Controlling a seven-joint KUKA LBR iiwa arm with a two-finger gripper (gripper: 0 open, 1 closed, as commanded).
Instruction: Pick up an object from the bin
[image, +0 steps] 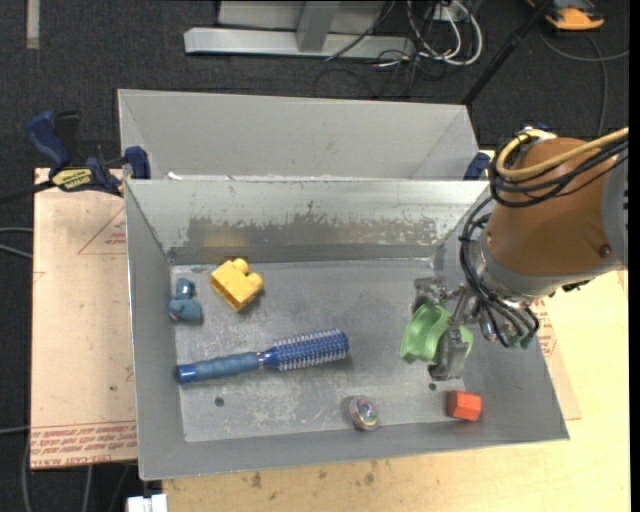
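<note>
My gripper (446, 350) hangs low at the right side of the bin, under the orange-covered wrist. A light green, curved plastic piece (424, 333) sits right against its left side, partly covered by it; whether it is gripped I cannot tell. A small orange-red block (463, 405) lies on the floor just below and to the right of the gripper. A small round silver piece with coloured specks (361, 412) lies near the front wall, to the gripper's lower left.
A blue hairbrush (268, 357) lies across the middle left of the floor. A yellow block (236, 283) and a small blue-grey figure (184, 301) sit at the back left. The arm and its cables cover the back and middle of the bin's right wall.
</note>
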